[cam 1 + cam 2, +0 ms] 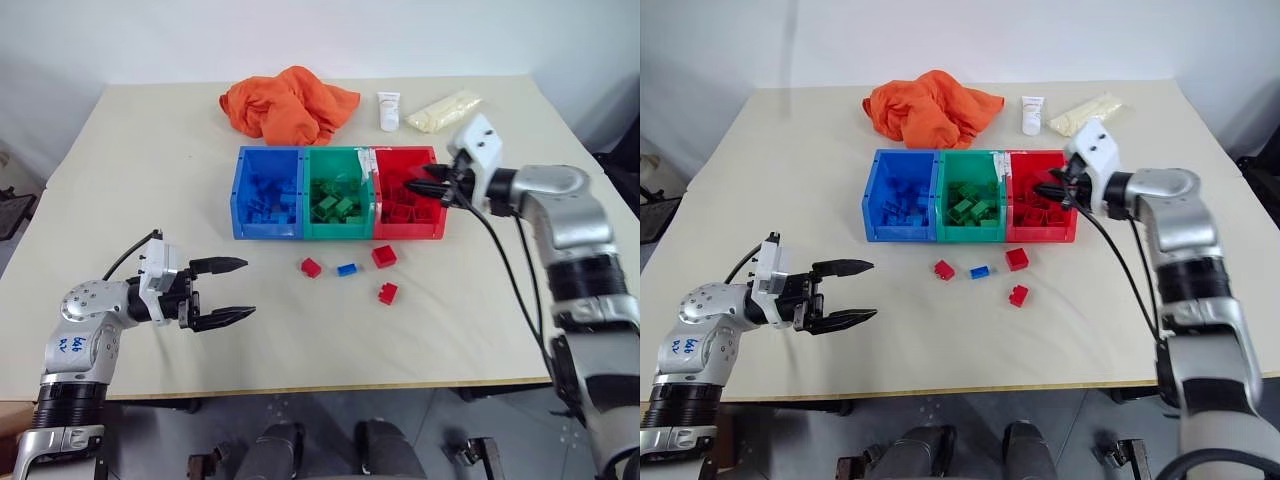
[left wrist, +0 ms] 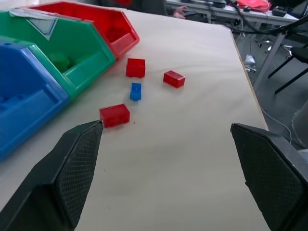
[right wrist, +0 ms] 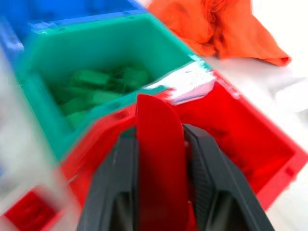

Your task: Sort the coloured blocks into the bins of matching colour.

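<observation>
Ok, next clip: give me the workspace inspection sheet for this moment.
Surface: beige table, plain.
Job's things: blue bin, green bin and red bin joined in a row, each holding matching blocks; three red blocks and one blue block loose in front.
Clutter: orange cloth, white tube, pale packet behind the bins.
Hands: left hand open, empty; right hand shut on a red block over the red bin.
Cables: black cable along the right arm.
Surroundings: white wall.

We see silver-grey arms with black ribbed joints, white wrist housings and black cables. Our left hand (image 1: 232, 292) and right hand (image 1: 415, 187) have black textured fingers; blue handwriting marks the left arm.
</observation>
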Robot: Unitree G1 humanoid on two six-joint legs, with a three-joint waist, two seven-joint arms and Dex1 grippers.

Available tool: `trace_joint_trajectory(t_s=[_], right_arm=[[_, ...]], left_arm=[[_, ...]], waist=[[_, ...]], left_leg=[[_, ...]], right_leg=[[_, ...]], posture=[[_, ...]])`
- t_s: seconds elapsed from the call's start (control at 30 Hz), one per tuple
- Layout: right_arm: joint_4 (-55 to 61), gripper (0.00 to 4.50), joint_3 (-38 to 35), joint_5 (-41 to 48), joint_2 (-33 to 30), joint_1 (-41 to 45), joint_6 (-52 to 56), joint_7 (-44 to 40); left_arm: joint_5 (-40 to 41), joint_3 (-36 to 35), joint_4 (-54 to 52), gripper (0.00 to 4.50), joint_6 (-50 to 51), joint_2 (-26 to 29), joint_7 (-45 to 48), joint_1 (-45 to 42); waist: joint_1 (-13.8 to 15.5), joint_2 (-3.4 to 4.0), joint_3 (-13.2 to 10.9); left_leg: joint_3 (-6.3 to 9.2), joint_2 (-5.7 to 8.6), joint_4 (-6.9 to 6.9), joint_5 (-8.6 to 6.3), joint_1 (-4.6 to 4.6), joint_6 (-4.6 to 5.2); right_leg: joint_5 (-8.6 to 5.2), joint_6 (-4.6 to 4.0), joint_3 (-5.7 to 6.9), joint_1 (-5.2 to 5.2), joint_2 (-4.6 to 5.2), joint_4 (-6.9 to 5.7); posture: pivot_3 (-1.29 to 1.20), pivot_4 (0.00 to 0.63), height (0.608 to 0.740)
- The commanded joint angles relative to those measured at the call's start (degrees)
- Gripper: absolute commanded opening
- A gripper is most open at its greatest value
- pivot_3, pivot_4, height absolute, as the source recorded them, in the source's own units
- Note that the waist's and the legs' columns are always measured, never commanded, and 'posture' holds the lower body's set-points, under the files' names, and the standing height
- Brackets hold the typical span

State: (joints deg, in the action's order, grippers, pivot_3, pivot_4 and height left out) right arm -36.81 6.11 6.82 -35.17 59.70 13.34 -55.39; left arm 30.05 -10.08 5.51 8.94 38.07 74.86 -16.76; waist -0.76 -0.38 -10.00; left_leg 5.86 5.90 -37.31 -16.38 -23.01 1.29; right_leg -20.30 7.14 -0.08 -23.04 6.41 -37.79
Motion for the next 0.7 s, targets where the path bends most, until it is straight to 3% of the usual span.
trace_joint_trajectory(t_s=[0.03,0.27,0.4,0.53,0.7], right_arm=[[-10.02,2.22,0.55,-3.92,0.94,4.48,-7.51,1.58],[-12.55,4.49,-0.38,-4.61,0.87,6.18,-12.73,-2.88],[-1.18,4.49,-1.95,-0.89,-1.03,0.52,-8.39,-8.93],[21.53,4.49,-3.73,6.93,-6.27,-13.86,2.12,-16.18],[39.43,4.49,-7.76,13.16,-12.92,-29.56,10.91,-17.90]], left_arm=[[0.67,-0.21,-0.42,4.50,-0.81,0.09,0.41,-0.82],[0.87,-0.43,-0.12,4.50,-0.87,0.22,0.78,-1.45],[1.11,-0.60,0.27,4.50,-0.84,0.10,0.95,-1.84],[3.42,-1.46,0.38,4.50,2.69,-0.35,0.19,-2.78],[2.60,-2.62,2.91,4.50,0.48,-0.34,-0.01,-4.00]], waist=[[-0.17,0.00,0.00],[-1.43,0.00,0.00],[-1.93,0.00,0.00],[-1.36,0.00,0.00],[-0.57,0.00,0.00]], left_leg=[[0.00,0.03,0.01,0.00,-0.04,0.00],[0.01,0.04,0.05,0.00,-0.13,0.01],[0.01,-0.04,0.03,0.01,-0.13,-0.04],[0.07,-0.05,-0.08,0.00,-0.14,-0.05],[0.04,-0.01,-0.22,-0.02,-0.23,-0.02]], right_leg=[[0.00,0.00,0.01,-0.06,0.03,-0.01],[0.00,0.00,0.16,-0.15,0.06,-0.15],[0.00,0.00,0.29,-0.21,0.05,-0.20],[0.00,0.00,0.36,-0.17,0.05,-0.24],[0.00,0.01,0.29,-0.16,0.08,-0.16]], posture=[[0.00,0.150,0.740],[0.00,0.150,0.740],[0.00,0.150,0.740],[0.00,0.150,0.740],[0.00,0.150,0.740]])
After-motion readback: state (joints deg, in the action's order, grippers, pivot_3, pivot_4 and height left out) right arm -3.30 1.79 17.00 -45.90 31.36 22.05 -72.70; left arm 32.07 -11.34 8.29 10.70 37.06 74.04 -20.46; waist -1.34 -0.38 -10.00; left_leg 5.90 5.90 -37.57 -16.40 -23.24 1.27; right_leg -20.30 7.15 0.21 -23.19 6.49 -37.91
